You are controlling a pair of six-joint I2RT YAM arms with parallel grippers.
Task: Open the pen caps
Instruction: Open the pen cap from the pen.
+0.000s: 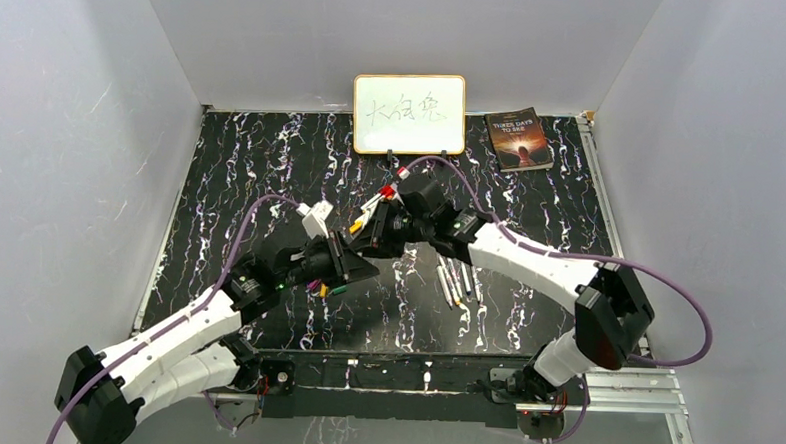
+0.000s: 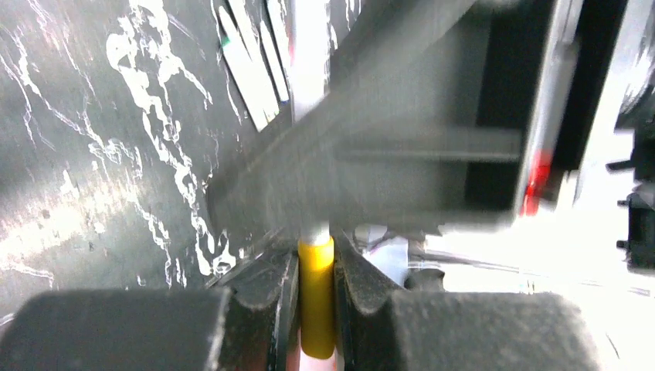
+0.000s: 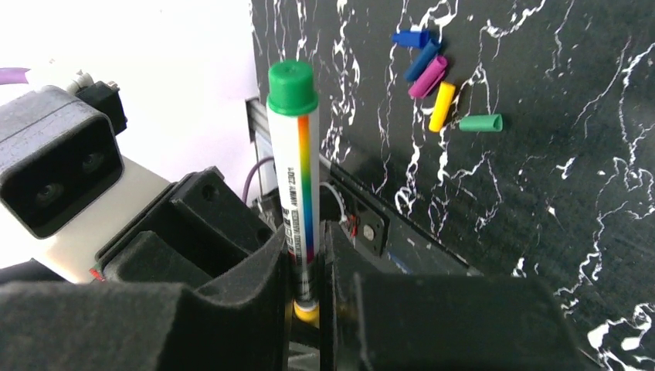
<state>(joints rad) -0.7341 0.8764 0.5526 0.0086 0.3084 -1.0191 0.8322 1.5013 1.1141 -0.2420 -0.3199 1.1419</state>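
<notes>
Top view, black white-veined tabletop (image 1: 271, 167) boxed by pale walls (image 1: 63, 118), whiteboard (image 1: 409, 114) and book (image 1: 519, 139) at far edge, spare pens (image 1: 458, 283) right of centre, left wrist, left gripper (image 2: 317, 267) nipped on a yellow cap (image 2: 317, 297), right wrist, right gripper (image 3: 307, 267) clamping the white pen (image 3: 294, 185) mid-table, loose caps (image 3: 432, 77) on the marble.

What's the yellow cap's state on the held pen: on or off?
On: left end effector pinches the yellow cap, seated against the pen barrel.

Grey walls (image 1: 68, 118), black marbled table (image 1: 256, 166)
</notes>
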